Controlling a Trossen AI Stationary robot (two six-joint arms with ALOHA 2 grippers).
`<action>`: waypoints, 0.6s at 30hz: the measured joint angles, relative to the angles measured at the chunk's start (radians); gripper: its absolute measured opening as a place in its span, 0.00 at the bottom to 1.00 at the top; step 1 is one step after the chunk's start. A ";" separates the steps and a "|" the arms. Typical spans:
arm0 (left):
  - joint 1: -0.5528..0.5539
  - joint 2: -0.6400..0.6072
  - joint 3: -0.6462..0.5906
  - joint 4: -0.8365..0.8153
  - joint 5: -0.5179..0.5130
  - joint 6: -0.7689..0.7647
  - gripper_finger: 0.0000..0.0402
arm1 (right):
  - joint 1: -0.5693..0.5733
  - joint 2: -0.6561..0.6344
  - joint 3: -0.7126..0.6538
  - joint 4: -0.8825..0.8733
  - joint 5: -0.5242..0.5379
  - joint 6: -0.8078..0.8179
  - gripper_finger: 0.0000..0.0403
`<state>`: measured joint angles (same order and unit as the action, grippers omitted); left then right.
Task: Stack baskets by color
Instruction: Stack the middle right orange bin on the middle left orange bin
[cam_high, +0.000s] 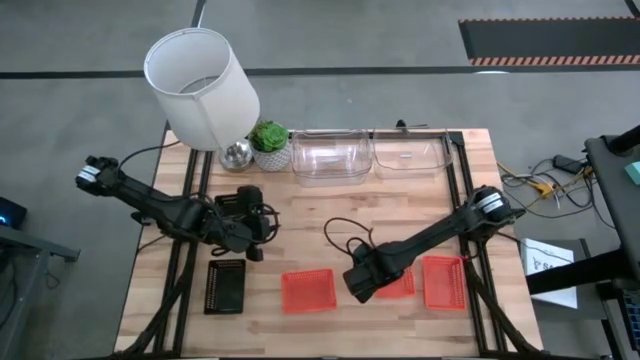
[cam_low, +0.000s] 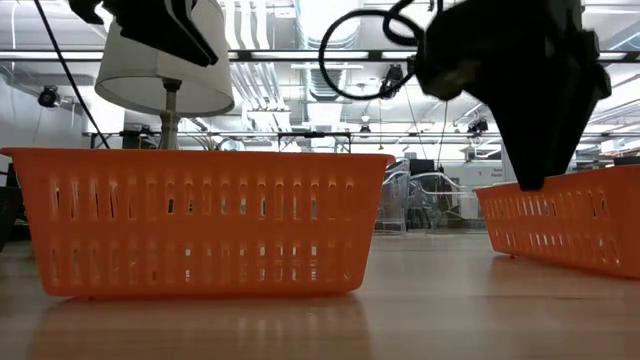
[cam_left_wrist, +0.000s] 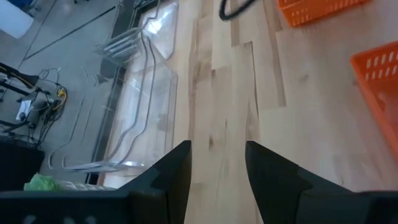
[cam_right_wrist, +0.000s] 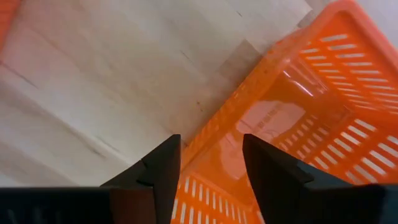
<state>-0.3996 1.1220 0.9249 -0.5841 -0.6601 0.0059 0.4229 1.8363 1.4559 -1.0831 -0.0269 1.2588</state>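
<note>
While the left gripper (cam_high: 262, 232) hangs above bare wood with fingers apart, the right gripper (cam_high: 357, 285) reaches low, its parted fingers straddling the middle orange basket's (cam_high: 398, 284) rim; three orange, one black basket (cam_high: 225, 286), two clear baskets (cam_high: 331, 157) show

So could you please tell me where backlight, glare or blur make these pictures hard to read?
Low view: bright ceiling lights leave the right hand a dark silhouette; the orange basket reflects faintly in the table. Right wrist view: a glossy highlight on the basket floor. Left wrist view: the clear baskets are faint outlines.
</note>
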 joint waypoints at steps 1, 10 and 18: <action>0.000 -0.006 0.000 0.000 0.000 0.000 0.34 | 0.000 0.008 0.000 0.001 0.000 -0.003 0.39; 0.000 -0.026 0.000 0.000 0.000 -0.001 0.34 | 0.000 0.030 0.000 0.035 0.026 -0.002 0.10; -0.010 -0.028 -0.021 -0.002 0.001 -0.026 0.33 | -0.002 0.025 0.040 0.012 0.056 -0.130 0.03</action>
<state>-0.4099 1.0944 0.9041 -0.5858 -0.6586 -0.0205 0.4210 1.8611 1.4962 -1.0711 0.0287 1.1287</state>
